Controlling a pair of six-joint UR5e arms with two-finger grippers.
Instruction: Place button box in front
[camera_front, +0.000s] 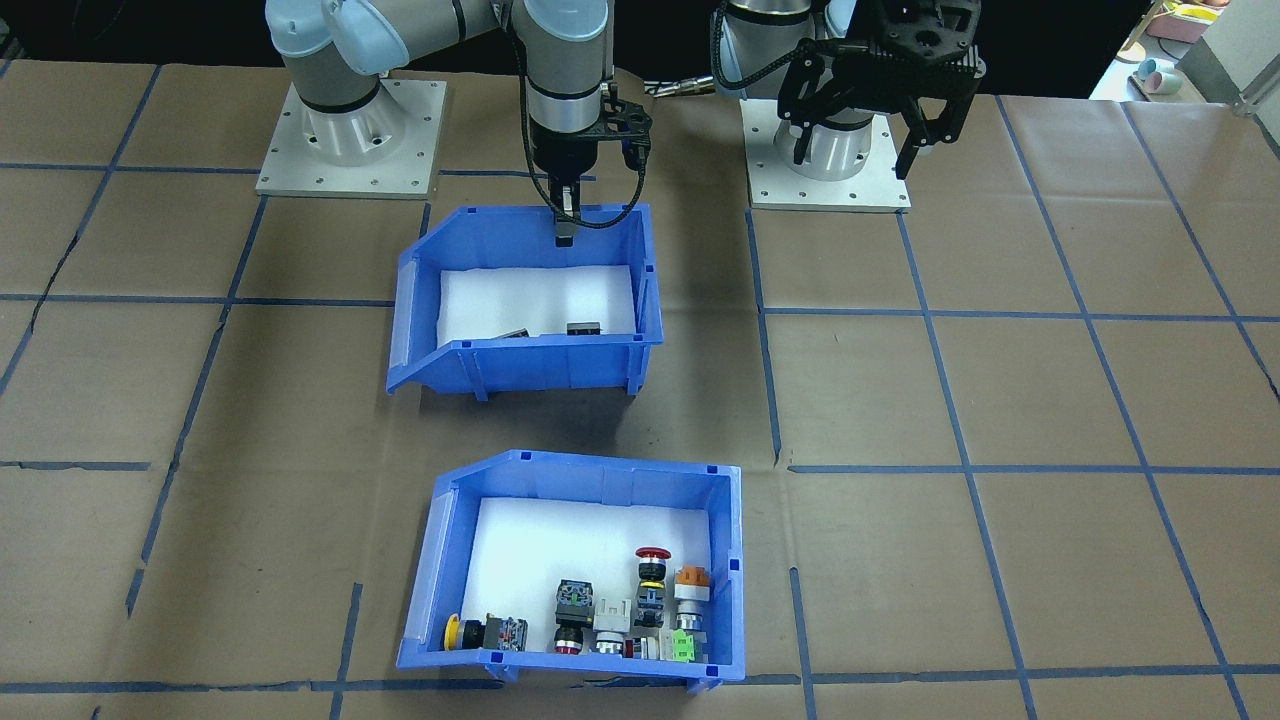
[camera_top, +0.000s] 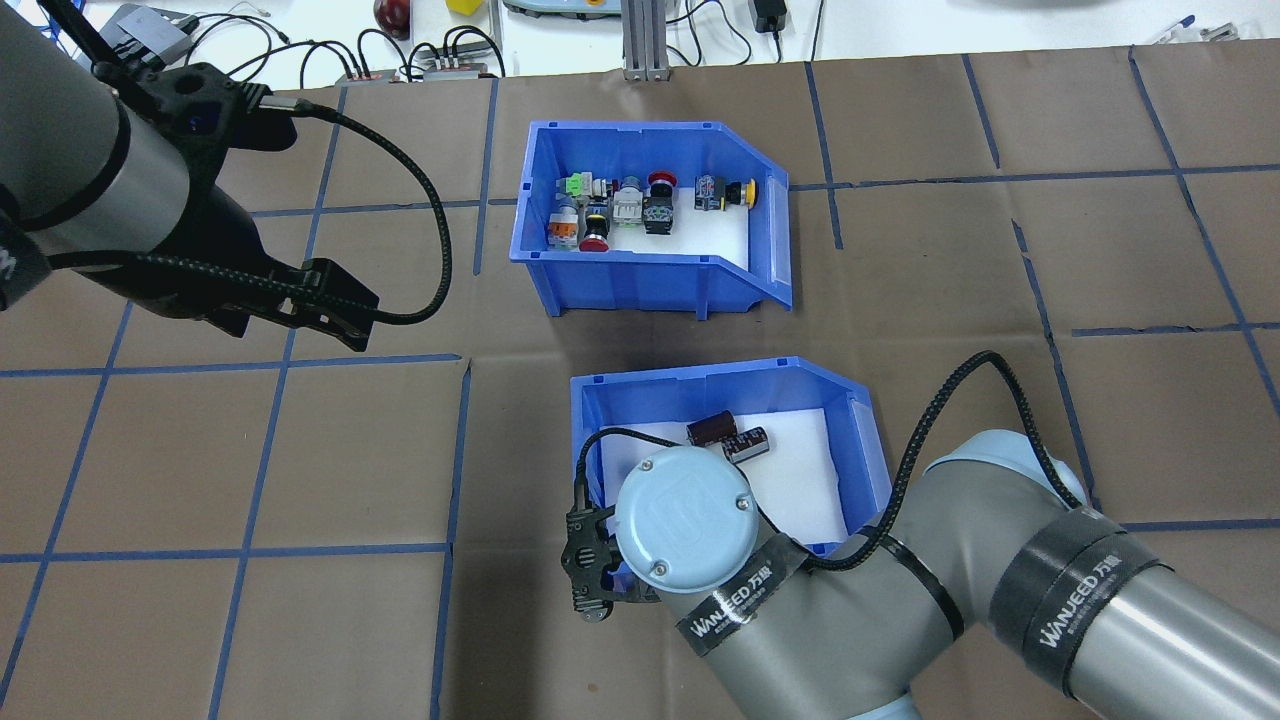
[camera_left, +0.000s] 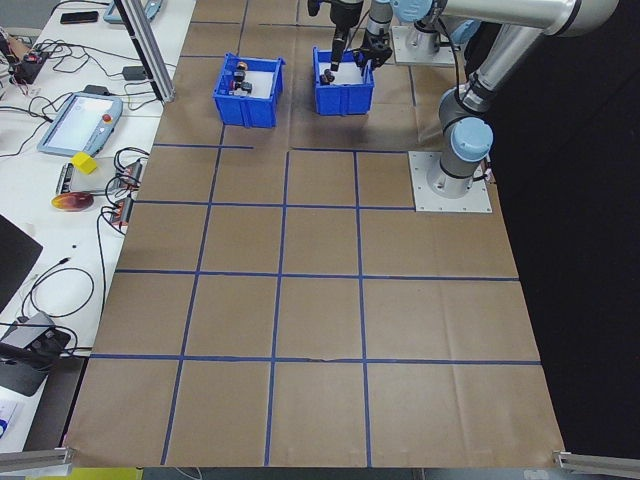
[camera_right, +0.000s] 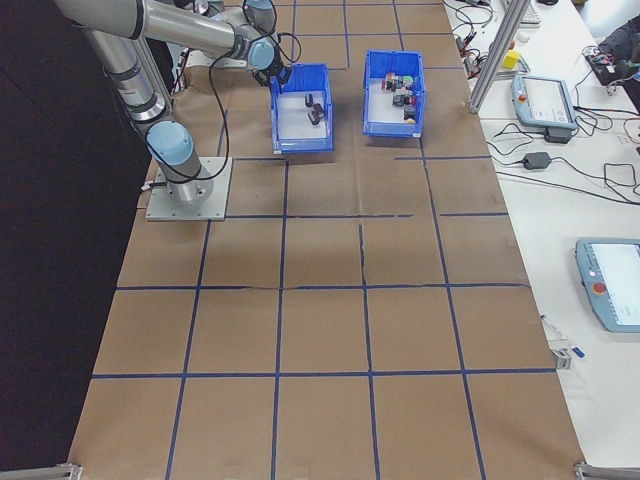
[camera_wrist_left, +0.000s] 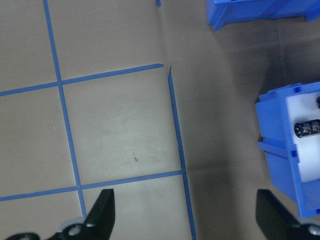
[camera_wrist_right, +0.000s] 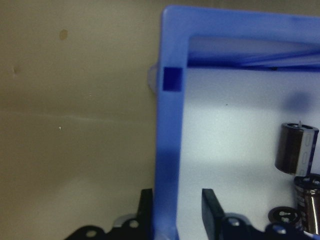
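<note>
The button box (camera_front: 722, 580), a blue white-lined bin holding red, orange, yellow and green push buttons, stands on the table's side far from the robot's bases; the overhead view shows the button box (camera_top: 640, 282) at the back. A second blue bin (camera_front: 540, 365) with dark cylinders (camera_top: 712, 430) sits nearer the bases. My right gripper (camera_wrist_right: 175, 200) straddles that bin's wall (camera_wrist_right: 167, 150), one finger outside and one inside, with a gap at the inner finger. My left gripper (camera_front: 858, 150) hangs wide open above bare paper, holding nothing.
Brown paper with blue tape lines covers the table (camera_front: 1000, 400). The two arm bases (camera_front: 350, 140) stand behind the bins. Cables, pendants and small items lie on the white bench (camera_top: 900, 25) beyond the table's far edge.
</note>
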